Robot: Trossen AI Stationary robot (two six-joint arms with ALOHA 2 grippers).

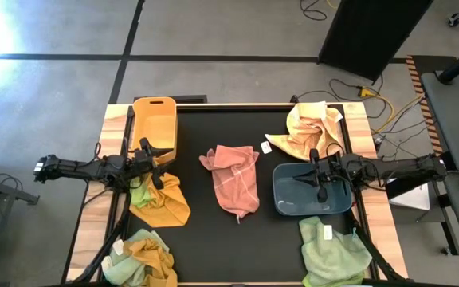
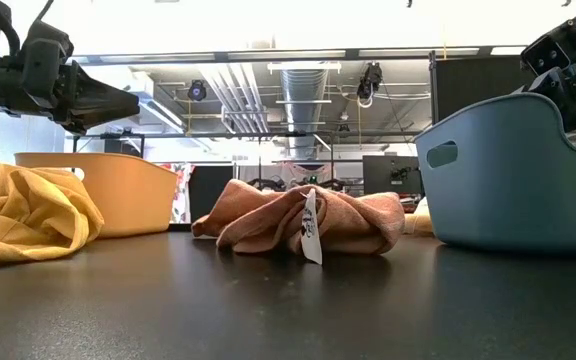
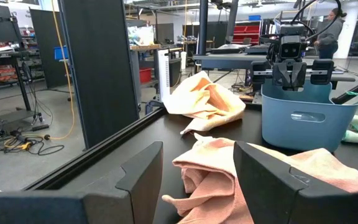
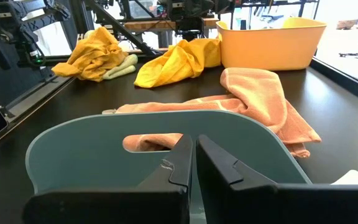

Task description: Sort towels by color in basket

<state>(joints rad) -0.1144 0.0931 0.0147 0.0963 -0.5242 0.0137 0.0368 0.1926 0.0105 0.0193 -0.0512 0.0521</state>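
Observation:
A salmon pink towel (image 1: pixel 233 177) lies crumpled at the table's middle, with a white tag (image 2: pixel 311 228) on it. A mustard towel (image 1: pixel 170 203) lies over a light green one (image 1: pixel 140 191) near the left side. A pale peach towel (image 1: pixel 309 131) lies at the far right and a light green towel (image 1: pixel 333 251) at the near right. My left gripper (image 1: pixel 156 153) is open and hovers beside the orange basket (image 1: pixel 154 127), facing the salmon towel (image 3: pixel 216 168). My right gripper (image 1: pixel 319 179) is shut and empty over the blue-grey basket (image 1: pixel 281 195).
A mixed mustard and green pile (image 1: pixel 142 255) lies at the near left corner. The orange basket (image 2: pixel 118 190) stands at the far left and the blue-grey basket (image 2: pixel 508 180) at the right. Bare black mat shows around the salmon towel. A person (image 3: pixel 331 28) stands in the room beyond.

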